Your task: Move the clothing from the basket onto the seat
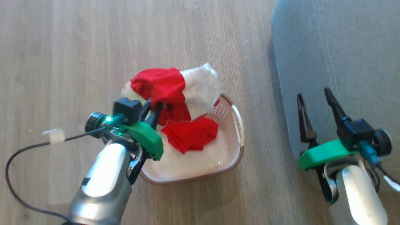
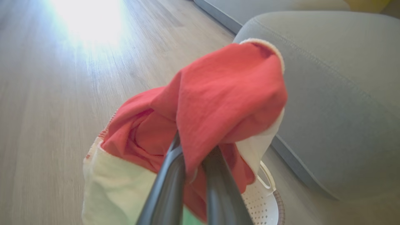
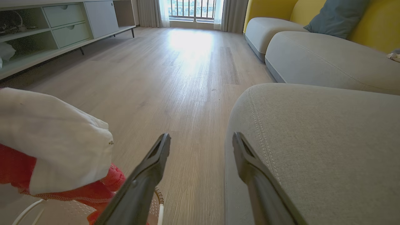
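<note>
Clothing (image 1: 182, 109) is split between two places. The two-tone top (image 1: 187, 86) hangs bunched from the left gripper (image 1: 153, 107), whose fingers (image 2: 168, 181) are pinched together on a fold of it. The red piece (image 1: 192, 134) lies crumpled in the basket (image 1: 223, 109), just below and to the right of those fingertips. The seat (image 1: 343, 47) is well off to that gripper's right, across a strip of floor (image 1: 259, 140). The right gripper (image 1: 313, 92) is spread wide and empty over the seat's near edge. We judge the step in hand to be carrying the top across. We would raise first, since the lower folds hang close to the red piece and we cannot tell whether they touch it. A sideways sweep now could drag that piece or tip the light basket. Once the hem is above the rim, we would swing right and release well inside the seat's rounded corner, not at its lip, since limp cloth slides. The grip looks shallow, with one fold between the tips and the rest draped over them, so we would move slowly. Top: thin limp knit, red with white panels and a cream edge band. Basket: cream plastic, perforated walls, brown woven-look rim, white handle. Seat: grey fine-weave upholstery with a double stitch line. Floor: pale wood-grain planks.
</note>
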You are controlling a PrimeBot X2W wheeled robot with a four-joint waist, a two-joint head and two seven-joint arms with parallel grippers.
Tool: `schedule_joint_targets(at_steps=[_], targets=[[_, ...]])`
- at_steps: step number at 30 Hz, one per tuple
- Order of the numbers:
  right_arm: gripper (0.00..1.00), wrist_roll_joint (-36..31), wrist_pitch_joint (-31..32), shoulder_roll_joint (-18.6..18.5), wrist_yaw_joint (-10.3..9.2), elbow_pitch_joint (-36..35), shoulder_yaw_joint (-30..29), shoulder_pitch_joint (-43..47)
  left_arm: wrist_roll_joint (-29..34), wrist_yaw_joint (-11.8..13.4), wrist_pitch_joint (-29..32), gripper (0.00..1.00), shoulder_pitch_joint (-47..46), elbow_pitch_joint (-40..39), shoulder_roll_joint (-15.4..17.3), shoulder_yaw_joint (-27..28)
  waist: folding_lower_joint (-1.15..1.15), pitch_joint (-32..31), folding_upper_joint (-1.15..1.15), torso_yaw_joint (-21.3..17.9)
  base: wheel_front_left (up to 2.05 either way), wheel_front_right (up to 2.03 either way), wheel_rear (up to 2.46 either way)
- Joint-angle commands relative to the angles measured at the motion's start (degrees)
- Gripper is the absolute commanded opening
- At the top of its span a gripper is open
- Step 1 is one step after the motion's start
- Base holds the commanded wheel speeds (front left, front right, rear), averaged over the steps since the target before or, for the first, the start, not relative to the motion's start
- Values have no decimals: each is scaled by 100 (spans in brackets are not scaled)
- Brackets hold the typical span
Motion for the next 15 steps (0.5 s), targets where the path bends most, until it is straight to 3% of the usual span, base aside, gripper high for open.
schedule_joint_targets(at_steps=[1,15], targets=[[100,21,4,-45,14,-107,168,103,-85,-37,-72,0,51,-457,31,392,0,-438,0,137,0,0,0],[100,134,4,-45,14,-19,296,601,-441,-75,-72,0,715,-2337,4,1314,0,-1351,0,190,0,0,0]])
